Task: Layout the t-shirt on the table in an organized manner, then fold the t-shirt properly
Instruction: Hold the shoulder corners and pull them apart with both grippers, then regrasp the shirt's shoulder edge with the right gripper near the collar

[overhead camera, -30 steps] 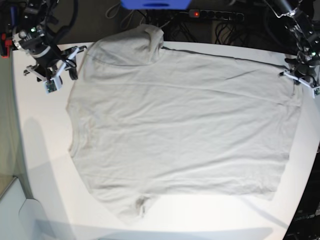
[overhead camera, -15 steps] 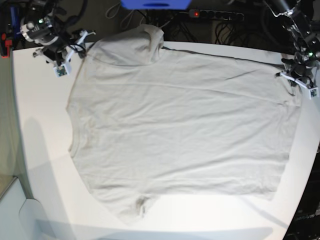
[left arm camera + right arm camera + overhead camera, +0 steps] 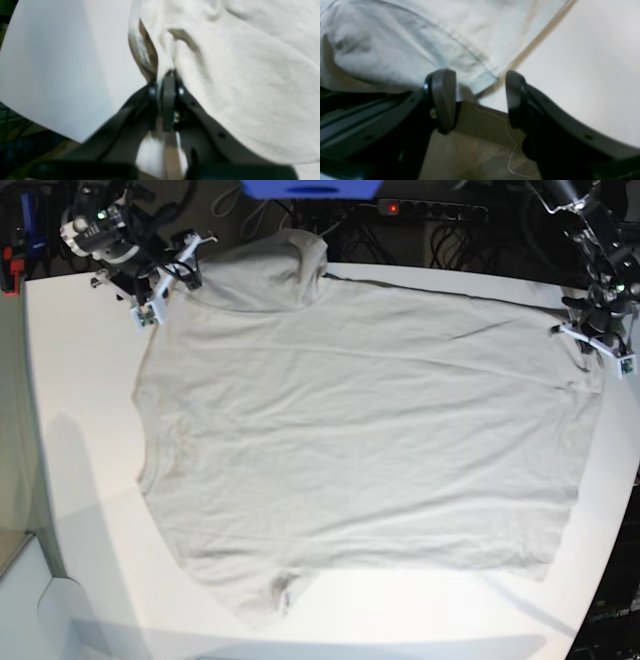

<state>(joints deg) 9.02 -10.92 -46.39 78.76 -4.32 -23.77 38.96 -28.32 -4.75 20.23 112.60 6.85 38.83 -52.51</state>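
T-shirt soft, wrinkly, spread flat | left claw clamped on hem | right claw apart

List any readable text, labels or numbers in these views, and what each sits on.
No legible text in any view.
The t-shirt: plain, no print showing.
The table: bare white, unmarked.
The power strip behind the table: only a red light, any lettering too small to read.
The blue object at the top edge: no visible marking.
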